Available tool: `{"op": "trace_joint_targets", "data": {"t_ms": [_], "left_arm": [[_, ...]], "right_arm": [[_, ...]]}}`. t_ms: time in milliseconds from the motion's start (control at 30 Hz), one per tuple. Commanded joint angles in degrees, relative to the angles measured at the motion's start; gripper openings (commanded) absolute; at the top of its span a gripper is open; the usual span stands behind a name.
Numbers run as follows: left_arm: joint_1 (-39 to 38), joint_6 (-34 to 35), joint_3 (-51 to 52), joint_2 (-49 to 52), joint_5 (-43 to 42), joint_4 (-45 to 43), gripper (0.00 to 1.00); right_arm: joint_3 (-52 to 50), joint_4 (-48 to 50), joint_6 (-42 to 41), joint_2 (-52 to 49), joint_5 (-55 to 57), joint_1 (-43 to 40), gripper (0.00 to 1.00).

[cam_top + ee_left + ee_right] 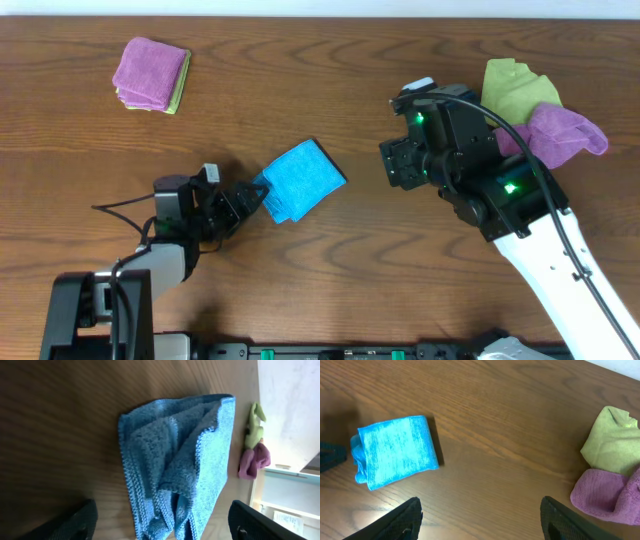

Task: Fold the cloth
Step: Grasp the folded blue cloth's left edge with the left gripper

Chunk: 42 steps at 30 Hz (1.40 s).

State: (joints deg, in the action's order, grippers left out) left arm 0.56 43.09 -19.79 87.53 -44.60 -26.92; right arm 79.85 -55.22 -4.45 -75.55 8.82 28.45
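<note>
A blue cloth (301, 179) lies folded on the wooden table, near the middle. It also shows in the left wrist view (177, 465) and in the right wrist view (395, 450). My left gripper (250, 196) is open, its fingers on either side of the cloth's near corner (162, 527). My right gripper (400, 160) is open and empty, held above the table to the right of the blue cloth (480, 520).
A folded purple and green stack (151, 74) lies at the back left. A crumpled yellow-green cloth (514, 88) and a purple cloth (560, 132) lie at the back right, behind the right arm; both show in the right wrist view (612, 440) (607, 495).
</note>
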Motion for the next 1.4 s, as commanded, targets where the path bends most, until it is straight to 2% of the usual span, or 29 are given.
{"op": "trace_joint_targets", "data": {"t_ms": [0,300,600,667,800,833,900,1033,1167,1233,1267,1333,1367], "left_arm": [[-1.8,0.7,0.1,1.4,1.4,-0.4,0.86],[-7.4,3.4,-0.4,2.1,9.1,-0.6,0.89],[-8.9,3.5,-6.1,10.5,8.3,-0.8,0.89],[-9.8,3.5,-8.0,12.5,8.3,-0.8,0.79],[-11.9,3.5,-12.1,17.8,8.1,-0.7,0.44],[-12.3,3.5,-13.2,19.5,7.3,-0.8,0.4],[-12.9,3.5,-15.4,22.3,5.2,-0.8,0.41],[-13.0,3.4,-18.1,24.6,2.7,-0.8,0.56],[-13.0,3.2,-18.9,24.4,2.6,-0.8,0.62],[-13.0,3.2,-19.0,24.4,2.2,-0.8,0.64],[-13.0,3.2,-19.0,24.4,1.7,-0.9,0.65],[-13.0,3.2,-19.0,24.4,1.2,-0.8,0.66],[-13.0,3.2,-19.0,24.4,1.0,-0.9,0.66]], "right_arm": [[0.4,0.0,0.9,0.8,0.0,-0.3,0.76],[0.4,0.2,0.9,0.8,0.0,-0.3,0.76],[0.4,-0.3,0.9,0.8,0.0,-0.3,0.76],[0.4,-0.7,0.9,0.8,0.0,-0.3,0.76],[0.4,-1.5,0.9,0.8,0.0,-0.3,0.76],[0.4,-1.7,0.9,0.8,0.0,-0.3,0.76],[0.4,-2.6,0.9,0.7,0.0,-0.3,0.76],[-0.1,-3.8,1.0,0.5,0.3,-1.2,0.75],[-3.2,-0.9,2.0,0.1,-3.7,-5.3,0.73],[-5.6,1.9,2.0,-0.7,-6.5,-7.0,0.7],[-7.2,4.0,2.0,-1.6,-8.3,-7.7,0.63],[-10.1,8.1,2.0,-3.6,-10.9,-8.3,0.44],[-11.4,10.3,1.9,-5.2,-11.6,-8.3,0.28]]}}
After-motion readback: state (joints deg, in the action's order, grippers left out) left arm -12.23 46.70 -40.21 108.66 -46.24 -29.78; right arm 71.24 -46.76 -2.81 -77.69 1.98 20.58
